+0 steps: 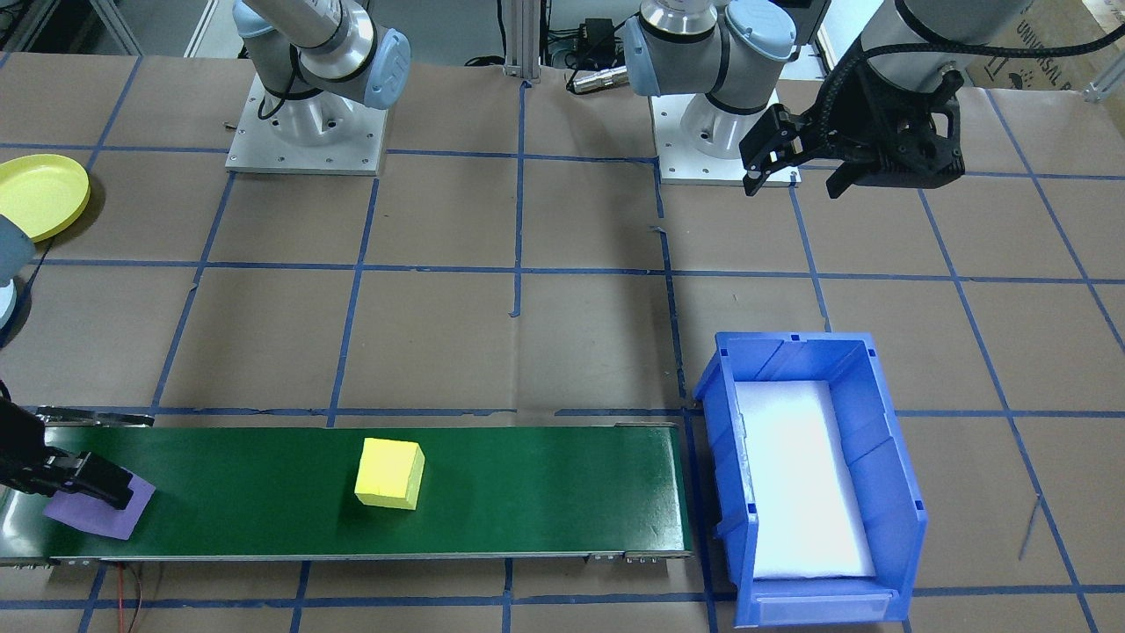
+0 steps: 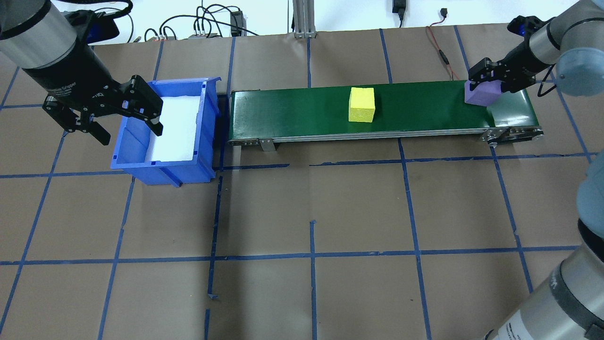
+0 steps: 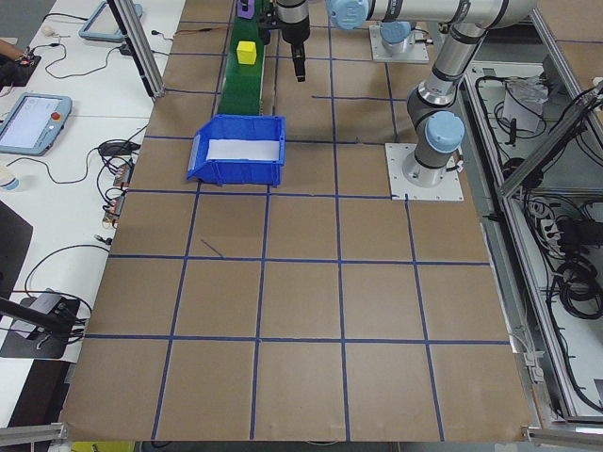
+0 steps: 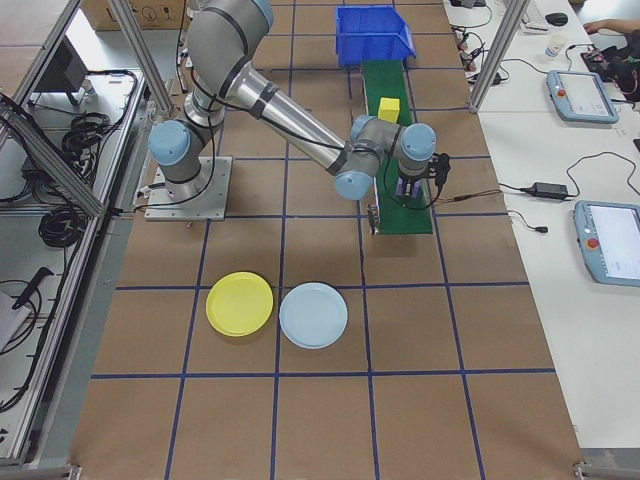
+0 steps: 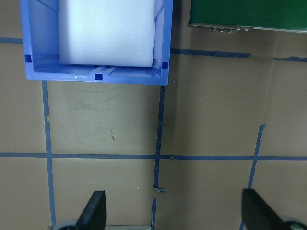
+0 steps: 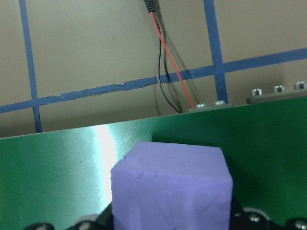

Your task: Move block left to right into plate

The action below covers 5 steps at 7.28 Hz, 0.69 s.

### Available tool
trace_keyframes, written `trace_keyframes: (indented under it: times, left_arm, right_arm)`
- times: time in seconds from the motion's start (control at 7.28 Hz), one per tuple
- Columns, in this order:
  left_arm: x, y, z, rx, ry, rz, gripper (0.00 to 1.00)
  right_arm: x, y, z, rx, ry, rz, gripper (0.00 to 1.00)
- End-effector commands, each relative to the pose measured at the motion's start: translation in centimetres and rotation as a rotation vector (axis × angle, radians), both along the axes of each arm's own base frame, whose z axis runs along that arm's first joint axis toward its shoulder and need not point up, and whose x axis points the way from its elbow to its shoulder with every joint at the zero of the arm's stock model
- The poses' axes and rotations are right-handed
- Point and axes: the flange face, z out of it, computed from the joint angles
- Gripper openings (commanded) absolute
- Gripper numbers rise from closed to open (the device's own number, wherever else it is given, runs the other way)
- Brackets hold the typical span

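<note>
Two arms in view, only one engaged. Judged step: grasp of the purple block at the right end of the green conveyor, ahead of the lift toward a plate. Right gripper clenched on that block, fingers at both flanks, block base apparently on or just above the belt; contact with the belt not resolvable. Next move, as judged: raise clear of the belt, carry to the near right, lower over a plate, release. Left gripper released, jaws spread, hovering high above the table, well away from the blue bin, idle. Yellow block loose at mid-belt, untouched. Yellow plate and pale blue plate side by side on the table, well apart from the conveyor; target plate not determinable. Right fingertips largely cut off in the wrist view.
</note>
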Motion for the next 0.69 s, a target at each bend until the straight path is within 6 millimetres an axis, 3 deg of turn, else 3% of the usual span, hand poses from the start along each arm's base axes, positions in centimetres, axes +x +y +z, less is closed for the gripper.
trace_keyframes:
  times: [0.0, 0.14, 0.27, 0.41, 0.55]
  left_arm:
    - [-4.0, 0.4, -1.1, -0.019, -0.019, 0.014, 1.0]
    - [-5.7, 0.2, -1.5, -0.071, -0.025, 0.041, 1.0]
    - [-6.0, -0.3, -1.5, -0.122, -0.022, 0.035, 1.0]
    - [-6.0, -0.4, -1.3, -0.135, -0.024, 0.035, 1.0]
    - [-6.0, -0.5, -1.1, -0.152, -0.025, 0.036, 1.0]
  right_arm:
    - [-1.3, 2.4, 4.5, 0.024, 0.131, 0.059, 0.31]
    - [-4.5, 4.7, 5.4, 0.094, 0.127, 0.055, 0.31]
    - [-9.4, 7.3, 5.3, 0.151, 0.089, 0.02, 0.31]
    - [-12.9, 9.4, 5.6, 0.137, 0.09, 0.134, 0.31]
    - [-15.7, 11.4, 4.5, 0.162, 0.136, 0.225, 0.31]
